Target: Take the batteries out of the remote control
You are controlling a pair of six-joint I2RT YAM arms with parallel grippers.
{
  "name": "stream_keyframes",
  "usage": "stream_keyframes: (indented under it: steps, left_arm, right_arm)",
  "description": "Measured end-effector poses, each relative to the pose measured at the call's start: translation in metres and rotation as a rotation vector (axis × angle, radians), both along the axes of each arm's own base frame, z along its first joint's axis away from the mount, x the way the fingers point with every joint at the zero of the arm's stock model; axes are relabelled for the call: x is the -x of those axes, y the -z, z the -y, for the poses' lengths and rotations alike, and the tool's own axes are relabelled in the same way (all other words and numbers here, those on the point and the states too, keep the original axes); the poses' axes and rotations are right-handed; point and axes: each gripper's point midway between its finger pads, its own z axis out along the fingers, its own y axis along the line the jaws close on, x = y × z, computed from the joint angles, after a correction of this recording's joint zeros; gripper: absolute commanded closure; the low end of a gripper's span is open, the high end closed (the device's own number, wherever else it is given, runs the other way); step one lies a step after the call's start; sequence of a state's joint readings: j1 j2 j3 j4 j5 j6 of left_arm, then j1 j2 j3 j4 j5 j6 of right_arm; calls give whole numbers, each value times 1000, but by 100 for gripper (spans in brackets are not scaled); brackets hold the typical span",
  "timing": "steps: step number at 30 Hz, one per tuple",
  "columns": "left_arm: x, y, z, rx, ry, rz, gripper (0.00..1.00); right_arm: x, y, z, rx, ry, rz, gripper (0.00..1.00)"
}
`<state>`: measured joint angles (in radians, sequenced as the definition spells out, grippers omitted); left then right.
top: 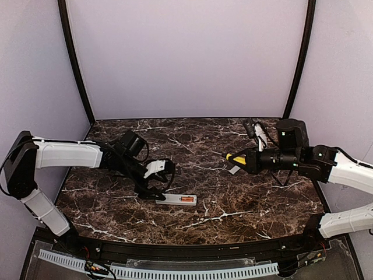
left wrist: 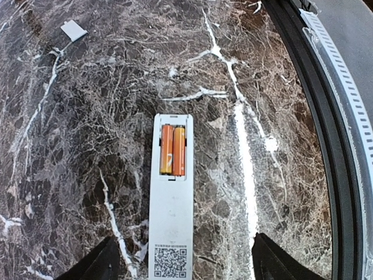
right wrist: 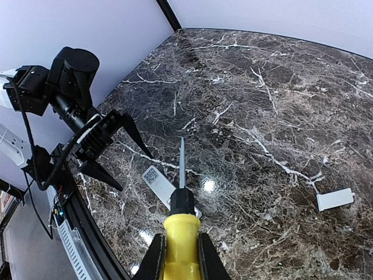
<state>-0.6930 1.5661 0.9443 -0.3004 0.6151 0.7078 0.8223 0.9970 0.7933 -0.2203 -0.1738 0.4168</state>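
Observation:
The white remote control (left wrist: 171, 216) lies back side up on the marble table, its battery bay open. Two orange-copper batteries (left wrist: 173, 150) sit side by side in the bay. My left gripper (left wrist: 185, 237) is open and hovers over the remote's QR-code end, one finger on each side, not touching it. In the top view the remote (top: 180, 199) lies just right of the left gripper (top: 157, 188). My right gripper (right wrist: 181, 252) is shut on a yellow-handled screwdriver (right wrist: 181, 233), held above the table, with the tip pointing to the left.
The small grey-white cover piece (right wrist: 336, 199) lies on the table to the right, also seen in the left wrist view (left wrist: 74, 30). The table's black front rim (left wrist: 315, 116) runs close by the remote. Purple walls enclose the back and sides.

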Motion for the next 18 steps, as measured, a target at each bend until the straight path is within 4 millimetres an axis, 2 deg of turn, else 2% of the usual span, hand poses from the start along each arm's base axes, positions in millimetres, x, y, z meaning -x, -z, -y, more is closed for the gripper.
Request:
stream_keyframes:
  steps: [8, 18]
  left_arm:
    - [2, 37, 8, -111, 29, -1, 24]
    - [-7, 65, 15, -206, 33, 46, 32]
  right_arm:
    - [0, 5, 3, 25, 5, -1, 100]
    - [1, 8, 5, 41, 10, -8, 100]
